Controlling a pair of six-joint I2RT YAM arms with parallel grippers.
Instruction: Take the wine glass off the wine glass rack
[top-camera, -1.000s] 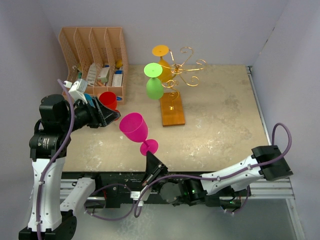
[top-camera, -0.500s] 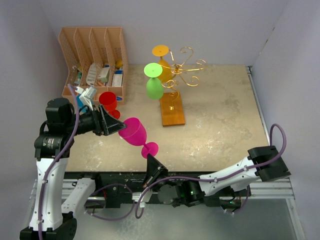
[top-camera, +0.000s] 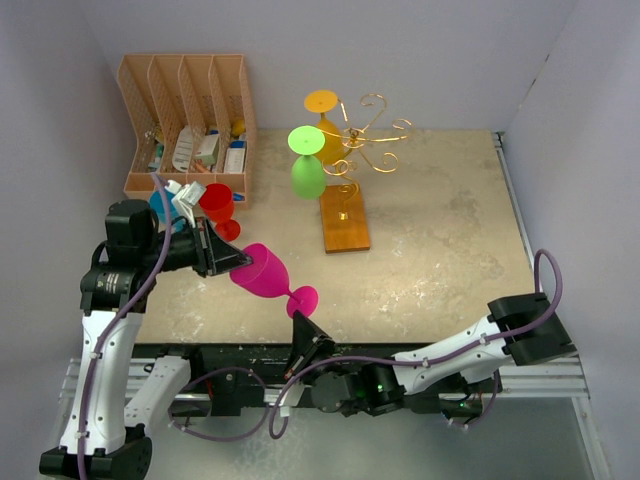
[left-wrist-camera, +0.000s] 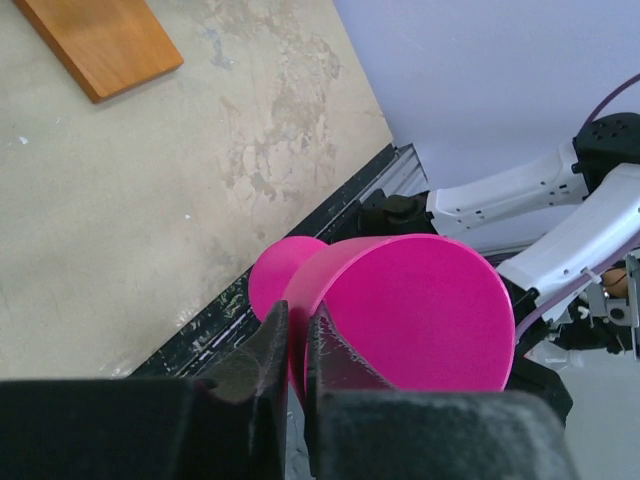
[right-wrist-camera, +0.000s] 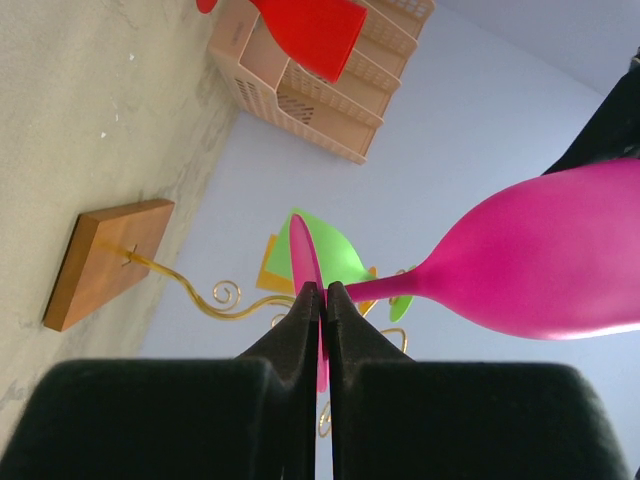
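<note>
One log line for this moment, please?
left pincer: shut on rim of opaque pink wine glass | right pincer: shut on foot

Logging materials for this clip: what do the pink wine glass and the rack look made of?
Pink wine glass: opaque, evenly coloured, soft sheen, likely plastic. Wine glass rack: thin shiny gold wire scrolls, apparently metal; its base shows orange-brown grain, probably wood.

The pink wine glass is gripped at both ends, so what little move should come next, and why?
Probably the right gripper should open and release the foot. The left gripper is shut on the bowl rim of the magenta plastic wine glass, which hangs clear of the gold wire wine glass rack, so both arms clamp one glass.
</note>
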